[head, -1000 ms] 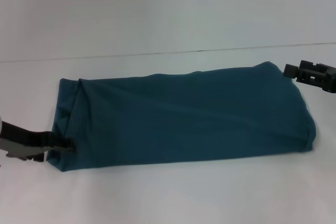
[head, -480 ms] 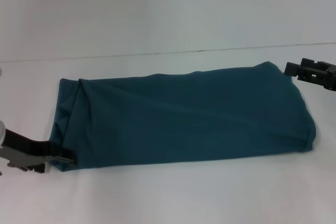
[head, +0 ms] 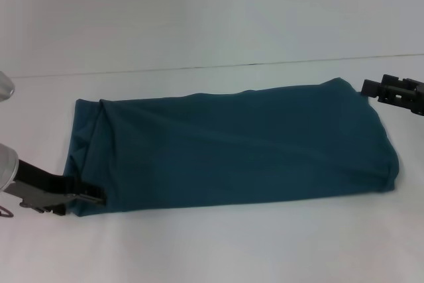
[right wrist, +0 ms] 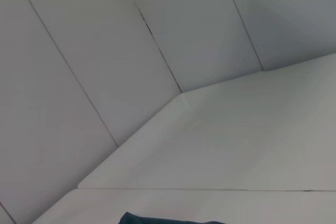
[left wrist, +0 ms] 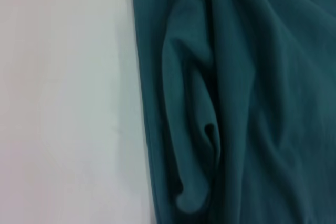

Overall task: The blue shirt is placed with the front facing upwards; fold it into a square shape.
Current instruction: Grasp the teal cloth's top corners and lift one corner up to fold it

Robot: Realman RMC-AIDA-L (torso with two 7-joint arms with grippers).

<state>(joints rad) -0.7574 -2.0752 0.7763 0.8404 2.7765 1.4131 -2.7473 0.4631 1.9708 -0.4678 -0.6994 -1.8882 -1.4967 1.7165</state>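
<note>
The blue shirt (head: 232, 144) lies folded into a long band across the white table (head: 218, 250), plain side up with no lettering showing. My left gripper (head: 98, 197) reaches in low from the left and rests at the band's near left corner. The left wrist view shows bunched folds of the shirt (left wrist: 252, 103) beside bare table (left wrist: 63, 103). My right gripper (head: 366, 87) hovers just off the shirt's far right corner. In the right wrist view only a sliver of the shirt (right wrist: 168, 219) shows at the picture's edge.
The table's far edge (head: 212, 67) meets a pale panelled wall (right wrist: 105, 51). Bare table surrounds the shirt on all sides.
My left gripper has slid right and toward the near edge, now over the shirt's near left corner. The right gripper has stayed where it was. The shirt has not moved.
</note>
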